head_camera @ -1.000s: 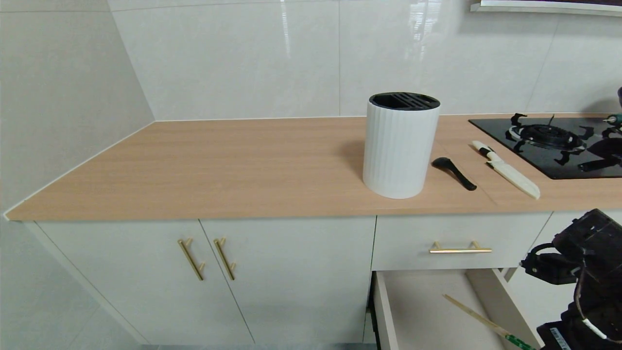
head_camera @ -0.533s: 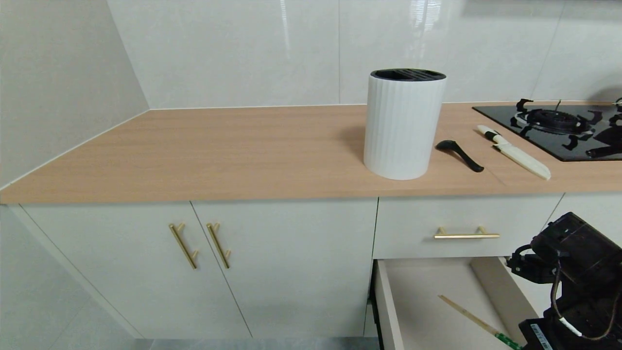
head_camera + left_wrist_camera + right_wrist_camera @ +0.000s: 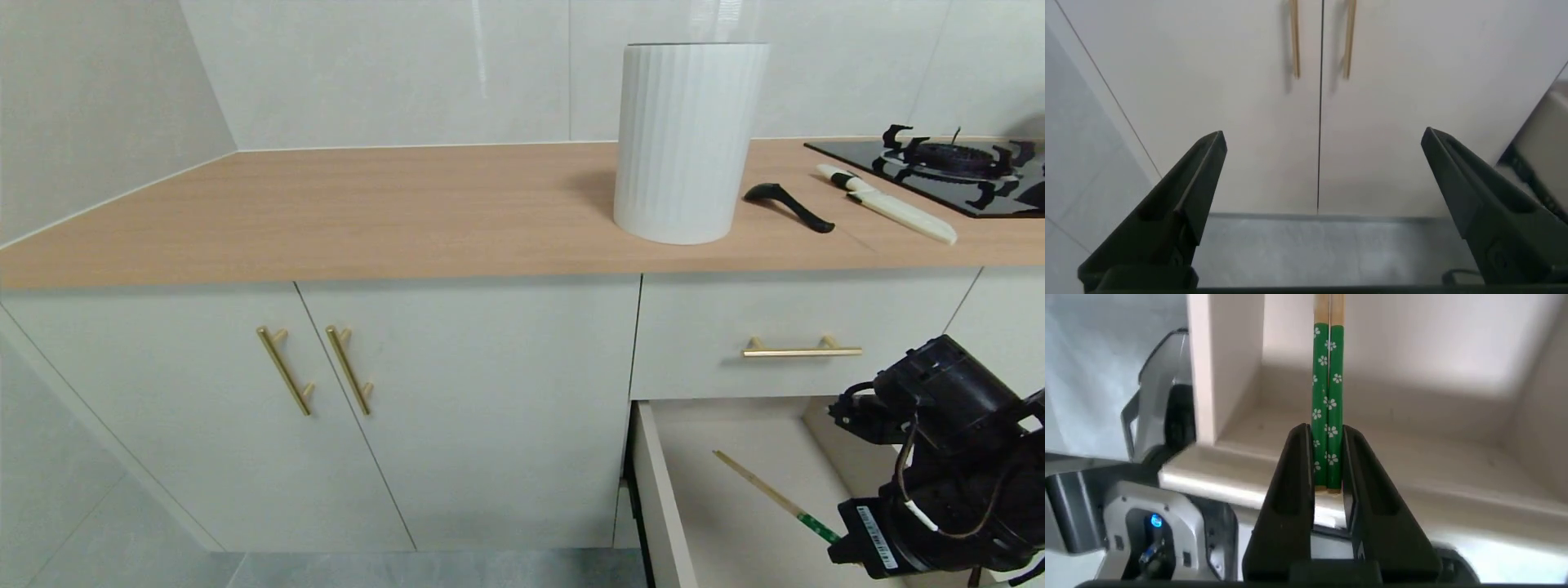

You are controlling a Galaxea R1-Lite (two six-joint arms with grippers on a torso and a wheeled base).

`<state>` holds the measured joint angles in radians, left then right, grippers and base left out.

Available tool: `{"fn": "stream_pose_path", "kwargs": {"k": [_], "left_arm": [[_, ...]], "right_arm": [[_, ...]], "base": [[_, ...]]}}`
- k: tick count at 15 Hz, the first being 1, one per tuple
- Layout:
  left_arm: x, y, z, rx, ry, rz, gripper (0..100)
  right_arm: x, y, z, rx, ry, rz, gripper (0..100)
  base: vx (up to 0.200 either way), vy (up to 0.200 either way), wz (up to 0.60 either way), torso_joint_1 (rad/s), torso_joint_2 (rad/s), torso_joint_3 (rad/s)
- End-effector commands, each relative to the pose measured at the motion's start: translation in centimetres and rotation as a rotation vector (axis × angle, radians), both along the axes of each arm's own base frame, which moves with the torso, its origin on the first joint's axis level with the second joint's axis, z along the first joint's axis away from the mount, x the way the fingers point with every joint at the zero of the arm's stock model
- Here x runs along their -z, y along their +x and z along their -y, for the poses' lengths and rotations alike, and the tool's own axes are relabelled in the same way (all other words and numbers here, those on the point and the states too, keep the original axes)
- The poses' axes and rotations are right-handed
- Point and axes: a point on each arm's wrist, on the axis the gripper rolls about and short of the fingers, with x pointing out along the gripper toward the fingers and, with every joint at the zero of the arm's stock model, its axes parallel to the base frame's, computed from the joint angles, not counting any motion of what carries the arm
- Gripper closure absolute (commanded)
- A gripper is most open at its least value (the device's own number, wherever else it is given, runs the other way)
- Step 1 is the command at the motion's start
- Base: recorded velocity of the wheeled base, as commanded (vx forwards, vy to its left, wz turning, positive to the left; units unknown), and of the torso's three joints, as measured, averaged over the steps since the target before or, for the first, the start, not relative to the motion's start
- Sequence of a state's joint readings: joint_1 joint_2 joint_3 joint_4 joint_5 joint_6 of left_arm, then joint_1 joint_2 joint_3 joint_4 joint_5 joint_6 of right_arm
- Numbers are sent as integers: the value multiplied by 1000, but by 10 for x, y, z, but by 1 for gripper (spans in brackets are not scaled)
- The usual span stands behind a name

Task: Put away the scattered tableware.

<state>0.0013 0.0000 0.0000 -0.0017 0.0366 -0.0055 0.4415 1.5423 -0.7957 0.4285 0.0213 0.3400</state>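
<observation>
Bright, even light; glare streaks the wall tiles (image 3: 480,49), and the cabinet handles (image 3: 1294,41) blur.

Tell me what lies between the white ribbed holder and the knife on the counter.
A black spoon lies there on the countertop, nearer the holder than the knife; the head view shows it.

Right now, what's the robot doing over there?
The right pincer is shut on a pair of green-flowered chopsticks, their far ends inside the open drawer under the counter. The left pincer hangs open, facing the cupboard doors. A black spoon and a white knife lie on the counter beside the white holder, not put away yet.
</observation>
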Motion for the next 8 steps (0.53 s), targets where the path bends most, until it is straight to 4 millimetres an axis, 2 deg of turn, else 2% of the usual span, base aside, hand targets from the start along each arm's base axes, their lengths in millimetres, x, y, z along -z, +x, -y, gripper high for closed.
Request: {"fn": "stream_pose_path", "kwargs": {"k": [1,4,8], "left_arm": [[0,0,0,0,-1,0,0],[0,0,0,0,-1,0,0],[0,0,0,0,-1,0,0]], "right_arm": [[8,7,-3,13,-28,-5,100],[12,12,-4,21,-45,6,100],[14,23,-9,17,-31,50,100]], "base": [[0,0,0,-159,461,295],[0,0,0,-102,325,214],[0,0,0,-15,39,23]]}}
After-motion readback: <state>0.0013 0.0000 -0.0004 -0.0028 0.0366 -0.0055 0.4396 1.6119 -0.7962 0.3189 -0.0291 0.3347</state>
